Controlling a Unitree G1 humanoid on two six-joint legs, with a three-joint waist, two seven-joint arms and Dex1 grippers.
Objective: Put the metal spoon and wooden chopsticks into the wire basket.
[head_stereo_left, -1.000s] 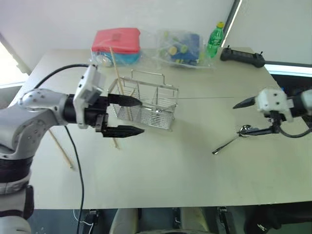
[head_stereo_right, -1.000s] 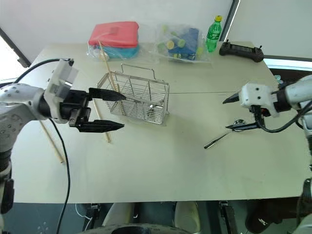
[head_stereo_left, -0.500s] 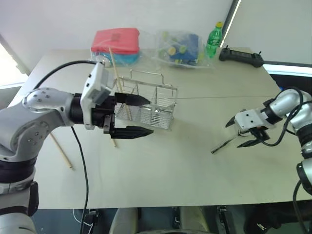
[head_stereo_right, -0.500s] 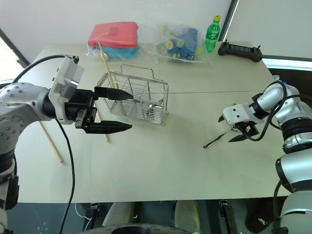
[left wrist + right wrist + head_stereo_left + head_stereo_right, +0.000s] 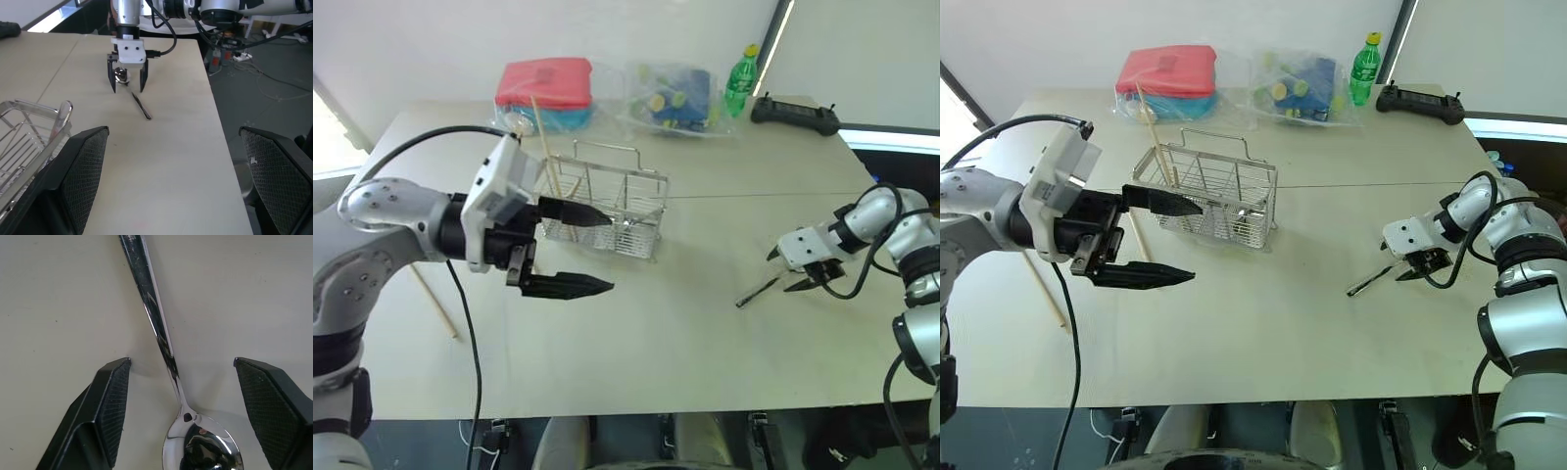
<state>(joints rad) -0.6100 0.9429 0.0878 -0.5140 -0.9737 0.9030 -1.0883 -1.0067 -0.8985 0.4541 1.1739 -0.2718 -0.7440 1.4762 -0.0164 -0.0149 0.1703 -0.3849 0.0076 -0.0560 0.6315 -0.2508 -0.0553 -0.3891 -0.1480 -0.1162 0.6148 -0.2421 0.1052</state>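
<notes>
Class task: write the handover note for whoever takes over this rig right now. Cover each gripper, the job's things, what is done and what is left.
Left gripper: open, empty, beside the wire basket.
Right gripper: open, pointing down, fingers either side of the metal spoon, which lies flat on the table; not gripped yet.
Wooden chopsticks: one stands in the basket, two lie on the table at the robot's left.
Done: one chopstick in.
Left: grip the spoon, carry it to the basket; basket the loose chopsticks.

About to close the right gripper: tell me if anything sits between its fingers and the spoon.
Nothing visible does. The right gripper straddles the spoon, which lies flat on the bare table with open gaps to both fingers.
</notes>
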